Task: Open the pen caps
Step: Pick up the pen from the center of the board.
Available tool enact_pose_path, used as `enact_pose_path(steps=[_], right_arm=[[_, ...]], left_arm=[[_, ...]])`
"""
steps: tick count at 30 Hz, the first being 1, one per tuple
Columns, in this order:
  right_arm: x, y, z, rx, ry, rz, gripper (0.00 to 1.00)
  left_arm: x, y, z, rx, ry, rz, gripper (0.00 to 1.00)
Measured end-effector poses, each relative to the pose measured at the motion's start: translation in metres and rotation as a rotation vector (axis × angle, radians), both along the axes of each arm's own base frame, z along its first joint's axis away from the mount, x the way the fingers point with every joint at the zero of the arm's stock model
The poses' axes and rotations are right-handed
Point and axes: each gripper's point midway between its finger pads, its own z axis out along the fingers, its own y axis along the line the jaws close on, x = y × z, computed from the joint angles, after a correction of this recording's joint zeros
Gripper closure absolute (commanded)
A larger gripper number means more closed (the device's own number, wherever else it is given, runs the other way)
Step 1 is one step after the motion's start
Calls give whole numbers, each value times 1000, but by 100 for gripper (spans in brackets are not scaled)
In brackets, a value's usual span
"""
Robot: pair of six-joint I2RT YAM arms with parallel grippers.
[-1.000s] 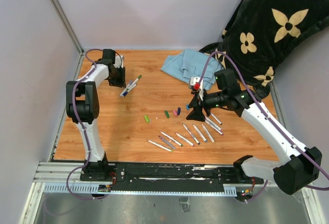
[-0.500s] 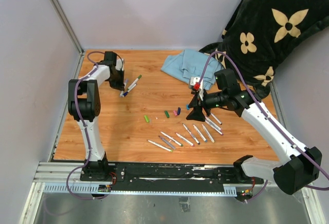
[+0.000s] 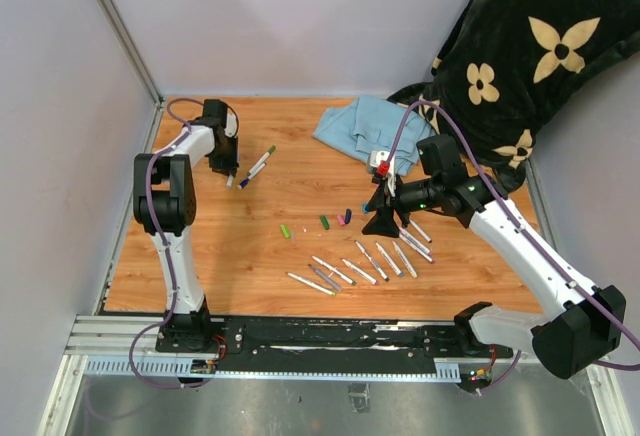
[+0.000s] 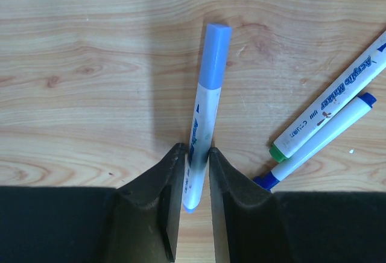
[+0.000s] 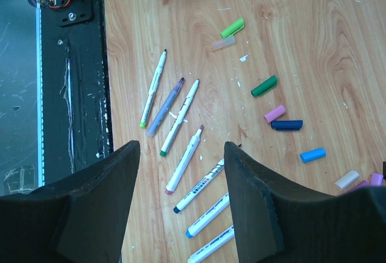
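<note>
Pen caps (image 5: pixel 275 113) already off lie loose near the middle of the table (image 3: pixel 200 256), beside the opened markers (image 5: pixel 152 88). My right gripper (image 5: pixel 180 148) hangs above them, jaws spread and empty. At 10 o'clock my left gripper (image 4: pixel 196 166) is closing around a marker (image 4: pixel 204 118) low on its white barrel. I think this leaves its light-blue cap (image 4: pixel 216 55), at 12 o'clock, free for pulling. Two capped markers (image 4: pixel 329 109) wait at 3 o'clock.
</note>
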Motion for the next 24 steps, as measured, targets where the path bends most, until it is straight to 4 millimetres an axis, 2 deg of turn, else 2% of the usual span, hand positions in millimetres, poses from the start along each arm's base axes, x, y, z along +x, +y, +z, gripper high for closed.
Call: enact_pose_path(steps=[4, 8, 11, 19, 24], right_arm=[[-1, 0, 1, 4, 2, 4, 41], [-1, 0, 0, 4, 2, 5, 41], [-1, 1, 0, 4, 3, 5, 41], [-7, -4, 11, 45, -20, 11, 40], [-10, -7, 21, 80, -40, 14, 39]], left_arm=[[3, 0, -1, 0, 2, 3, 74], [3, 0, -1, 0, 3, 5, 92], [3, 0, -1, 0, 4, 4, 99], [2, 6, 2, 29, -16, 25, 100], [-20, 13, 7, 56, -34, 69, 100]])
